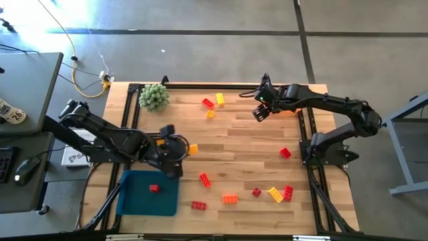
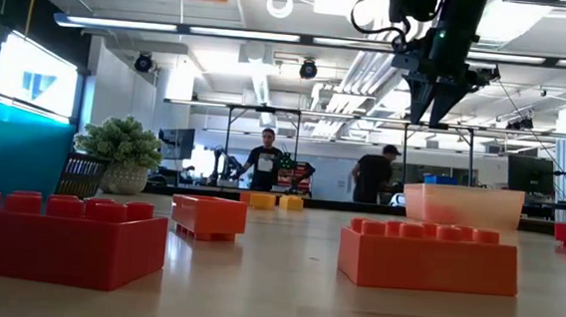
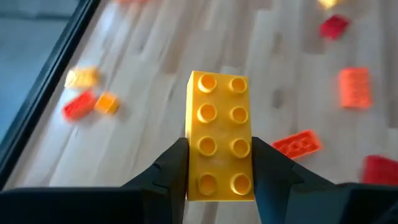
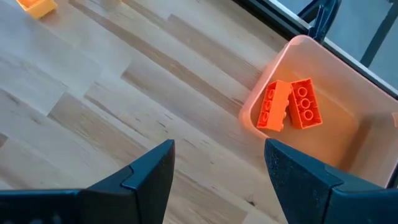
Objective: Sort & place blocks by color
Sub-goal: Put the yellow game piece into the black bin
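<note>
The wooden table [image 1: 241, 134] takes up most of the scene, with a blue tray [image 1: 137, 201] at its near left corner holding one red brick [image 1: 154, 188] and a pale pink tray [image 4: 348, 118] at the far right edge with two orange bricks [image 4: 291, 104] lying side by side in it. The left arm reaches in over the table just beyond the blue tray, and the left gripper [image 3: 219, 171] has its fingers pressed against the long sides of a yellow brick [image 3: 220, 137], studs up, lifted clear of the wood. The right gripper [image 4: 217, 165] hangs over bare wood just beside the pink tray, fingers spread wide with nothing between them. The remaining blocks [image 1: 229, 198] lie scattered, red, orange and yellow, mostly along the near edge and near the far middle. A green spiky plant ball [image 1: 154, 98] sits at the far left corner.
</note>
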You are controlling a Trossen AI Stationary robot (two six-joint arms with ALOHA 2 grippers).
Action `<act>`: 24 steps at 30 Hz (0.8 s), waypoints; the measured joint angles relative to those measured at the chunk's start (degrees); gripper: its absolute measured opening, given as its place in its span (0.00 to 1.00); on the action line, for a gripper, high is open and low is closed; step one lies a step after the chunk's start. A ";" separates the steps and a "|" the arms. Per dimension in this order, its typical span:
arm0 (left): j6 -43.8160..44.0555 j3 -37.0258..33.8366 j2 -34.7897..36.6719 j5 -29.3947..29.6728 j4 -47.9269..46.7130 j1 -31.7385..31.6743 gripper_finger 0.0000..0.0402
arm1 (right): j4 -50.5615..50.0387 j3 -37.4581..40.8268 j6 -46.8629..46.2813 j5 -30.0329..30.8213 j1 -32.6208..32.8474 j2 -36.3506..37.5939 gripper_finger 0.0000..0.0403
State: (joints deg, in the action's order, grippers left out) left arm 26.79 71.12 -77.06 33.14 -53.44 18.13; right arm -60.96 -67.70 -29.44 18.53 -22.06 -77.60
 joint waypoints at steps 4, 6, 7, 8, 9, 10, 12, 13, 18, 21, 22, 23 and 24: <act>7.19 -6.82 4.37 0.72 -0.44 -3.01 0.28 | 1.25 0.00 2.06 0.91 -0.01 0.00 0.59; 11.14 -9.95 6.34 0.71 -0.13 -4.91 0.29 | 2.86 0.00 3.85 0.89 0.00 -0.02 0.59; 12.96 -11.58 7.42 0.38 -0.80 -5.94 0.29 | 3.93 0.00 4.95 0.88 0.00 0.00 0.59; 14.53 -12.81 8.33 -0.03 -1.27 -7.01 0.29 | 4.94 0.00 5.99 0.88 -0.01 0.00 0.59; 15.86 -13.97 9.10 -0.56 -0.89 -8.09 0.29 | 5.74 0.00 7.02 0.89 0.00 -0.02 0.59; 17.11 -15.21 9.91 -1.41 -0.94 -9.12 0.29 | 6.33 0.00 8.00 0.88 0.00 -0.02 0.59; 19.28 -17.24 11.56 -3.72 -2.33 -11.18 0.29 | 7.45 0.00 9.81 0.89 0.00 0.00 0.59; 20.03 -17.90 11.96 -4.96 -2.04 -11.97 0.29 | 7.34 0.00 10.43 0.85 0.00 -0.02 0.59; 22.66 -20.43 13.69 -11.53 -5.39 -14.57 0.29 | 5.86 0.00 12.47 0.87 0.00 -0.02 0.59; 24.75 -21.58 14.25 -12.80 -10.70 -15.17 0.29 | 4.13 0.00 11.92 0.49 0.00 -0.02 0.59; 25.47 -21.90 14.23 -13.34 -11.51 -15.24 0.29 | 3.30 0.00 11.47 0.05 0.00 -0.02 0.59; 26.01 -22.27 14.29 -14.16 -13.40 -15.34 0.29 | 2.60 0.00 11.03 -0.41 0.00 -0.02 0.59; 26.28 -22.71 14.51 -15.15 -15.62 -15.49 0.30 | 2.01 0.00 10.15 -0.63 0.00 -0.01 0.59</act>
State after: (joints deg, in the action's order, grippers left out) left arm 53.07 48.40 -62.55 17.99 -69.06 2.64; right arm -58.96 -67.70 -19.29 17.90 -22.06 -77.62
